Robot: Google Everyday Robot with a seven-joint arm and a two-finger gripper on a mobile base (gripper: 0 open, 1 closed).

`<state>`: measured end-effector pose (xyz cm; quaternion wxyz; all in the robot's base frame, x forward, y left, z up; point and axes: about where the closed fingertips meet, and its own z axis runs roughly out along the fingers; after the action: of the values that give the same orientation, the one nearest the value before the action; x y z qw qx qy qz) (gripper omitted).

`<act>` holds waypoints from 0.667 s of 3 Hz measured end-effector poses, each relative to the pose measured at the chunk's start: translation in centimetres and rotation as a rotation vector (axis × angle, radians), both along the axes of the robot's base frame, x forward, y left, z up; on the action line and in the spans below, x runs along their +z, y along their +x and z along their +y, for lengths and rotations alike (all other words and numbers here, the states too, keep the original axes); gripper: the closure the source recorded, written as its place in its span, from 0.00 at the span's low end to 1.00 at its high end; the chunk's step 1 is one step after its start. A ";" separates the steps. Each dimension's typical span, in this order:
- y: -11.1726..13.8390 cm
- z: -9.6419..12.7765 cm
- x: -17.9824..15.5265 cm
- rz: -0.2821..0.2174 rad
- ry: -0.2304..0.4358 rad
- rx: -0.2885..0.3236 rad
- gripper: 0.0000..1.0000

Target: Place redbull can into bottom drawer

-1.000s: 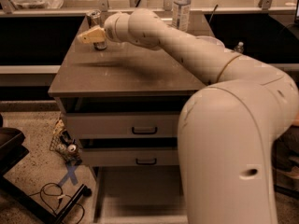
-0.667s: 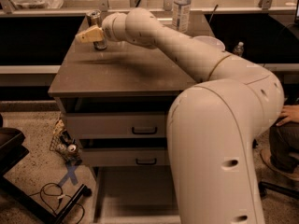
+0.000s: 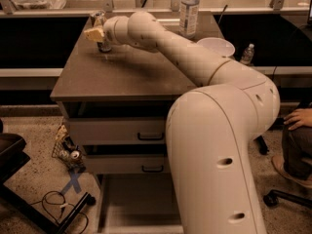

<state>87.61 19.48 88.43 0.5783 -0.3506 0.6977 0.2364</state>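
Cream-coloured and thick-jointed, the robot's arm (image 3: 195, 62) reaches across the brown desk (image 3: 122, 77) to its far left corner, where the pincer (image 3: 95, 33) sits at the redbull can (image 3: 98, 17). The can stands upright on the desk top, its silver rim showing above the tan pincer and its base just below. The two appear to be touching, but how far the pincer is open, and whether it has hold of the can, cannot be told from this side. At the desk's far edge stands a clear water bottle (image 3: 189, 6), with a white bowl (image 3: 216, 46) near the right corner. Below the top, two pale drawers (image 3: 117, 130) with small black handles show their fronts, one above the other. Under them the bottom drawer (image 3: 141, 201) is pulled out low over the speckled floor, its shallow tray lying open. A seated person's hand (image 3: 298, 118) rests on a knee at the right edge.
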 end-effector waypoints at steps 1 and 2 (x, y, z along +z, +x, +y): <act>0.0 0.3 -0.1 0.002 0.001 0.003 0.64; -0.1 0.5 -0.3 0.004 0.000 0.006 0.87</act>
<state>87.54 20.02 88.14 0.5764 -0.3523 0.6975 0.2390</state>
